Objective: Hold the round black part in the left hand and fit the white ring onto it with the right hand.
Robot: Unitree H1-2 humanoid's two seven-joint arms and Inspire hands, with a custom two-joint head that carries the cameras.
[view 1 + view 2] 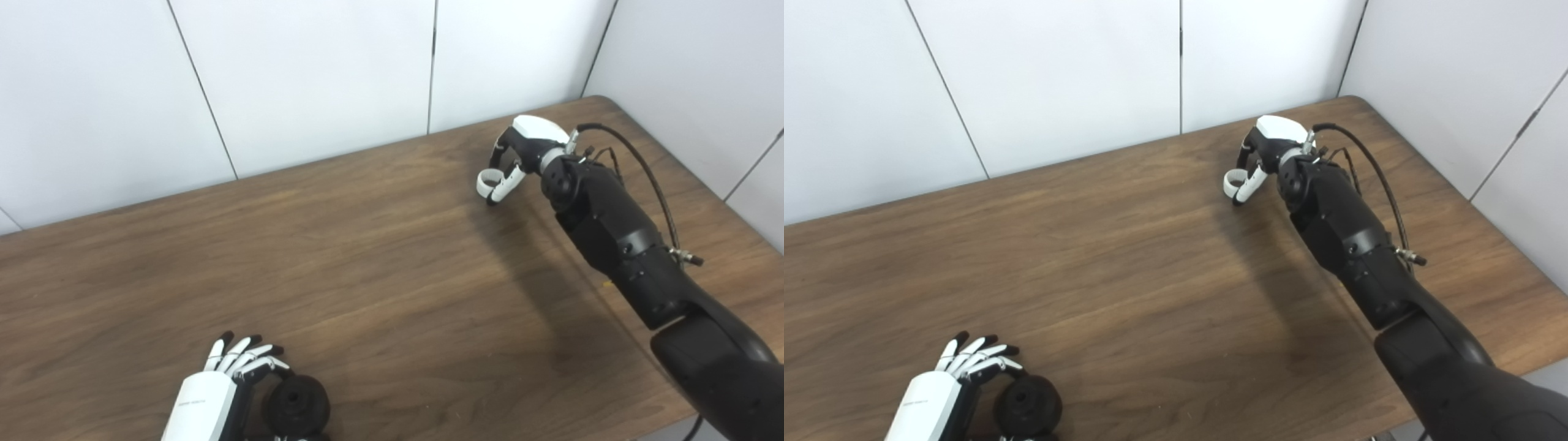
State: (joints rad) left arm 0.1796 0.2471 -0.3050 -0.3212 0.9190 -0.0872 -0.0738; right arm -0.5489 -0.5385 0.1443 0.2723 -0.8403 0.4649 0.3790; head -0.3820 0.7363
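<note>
White ring (488,180) pinched in right hand (520,153); left hand (211,398) cupped black part (297,404), grip unclear. Shallow pinch risked drop.

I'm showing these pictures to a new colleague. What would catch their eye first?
Probably the long black right arm reaching across the brown wooden table, its right hand far back near the wall, pinching a small white ring. Next, at the near left edge, the white left hand holding a round black part.

I'm looking at a bare lab/test cell: dark wood-grain surface (380,257), plain white seamed wall panels (306,73) round it.
</note>
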